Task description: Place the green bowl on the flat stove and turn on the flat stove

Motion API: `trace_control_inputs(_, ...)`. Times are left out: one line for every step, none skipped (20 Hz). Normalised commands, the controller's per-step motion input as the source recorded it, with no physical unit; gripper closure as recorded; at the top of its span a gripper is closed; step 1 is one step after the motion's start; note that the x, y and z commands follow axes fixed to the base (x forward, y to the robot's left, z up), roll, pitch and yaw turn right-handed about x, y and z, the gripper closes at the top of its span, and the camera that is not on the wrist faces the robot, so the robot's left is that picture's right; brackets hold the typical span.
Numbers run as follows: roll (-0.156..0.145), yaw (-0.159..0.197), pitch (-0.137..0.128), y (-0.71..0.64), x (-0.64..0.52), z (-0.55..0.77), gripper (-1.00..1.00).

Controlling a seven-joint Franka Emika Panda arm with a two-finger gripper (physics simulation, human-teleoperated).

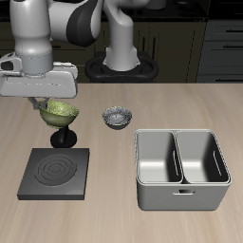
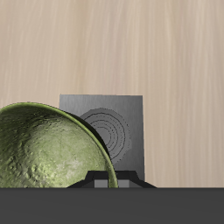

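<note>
We held the green bowl [image 1: 59, 113] up in the air, with our gripper [image 1: 47, 104] pinched on its rim. It hung just behind the flat stove [image 1: 56, 173], not over the rings yet. The bowl looked tipped. If we let go too soon, it could land off the stove and roll away.

The flat stove [image 1: 55, 172] lies on the counter [image 1: 114, 218] near its front edge, with the two-compartment metal basin [image 1: 181, 168] beside it, well apart. The green bowl [image 1: 58, 114] hangs above the counter just behind the stove's back edge, held at its rim in the jaws of the gripper [image 1: 43, 106]. The small patterned bowl [image 1: 117, 118] sits farther back, between the green bowl and the basin.
</note>
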Motion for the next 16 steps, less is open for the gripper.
trace_control_inputs(-0.012,0.004,0.021,-0.14,0.01,-0.28,1.00)
trace_control_inputs(0.023,0.011,-0.009,-0.04,-0.03,-0.14,1.00)
trace_control_inputs(0.023,-0.056,-0.002,-0.06,-0.04,-0.17,1.00)
trace_control_inputs(0.033,0.009,-0.009,-0.02,-0.03,-0.18,1.00)
trace_control_inputs(-0.001,0.000,-0.002,-0.06,-0.01,-0.17,1.00)
trace_control_inputs(-0.004,0.000,0.007,-0.04,0.02,-0.16,1.00)
trace_control_inputs(0.003,-0.031,-0.008,0.01,-0.01,-0.09,1.00)
trace_control_inputs(0.021,-0.025,-0.017,-0.01,0.00,-0.18,1.00)
trace_control_inputs(0.018,0.026,0.013,-0.01,0.04,-0.18,1.00)
trace_control_inputs(-0.021,-0.041,-0.004,-0.06,0.05,-0.16,1.00)
trace_control_inputs(-0.002,-0.001,0.016,-0.07,0.13,-0.17,1.00)
trace_control_inputs(-0.054,-0.037,-0.020,-0.13,0.11,-0.09,1.00)
trace_control_inputs(0.049,-0.071,-0.026,-0.03,0.10,-0.12,1.00)
trace_control_inputs(-0.029,0.026,0.026,0.06,0.10,-0.21,1.00)
trace_control_inputs(0.011,-0.014,0.008,0.03,0.09,-0.24,1.00)
trace_control_inputs(0.005,0.003,0.038,0.07,0.18,-0.48,1.00)
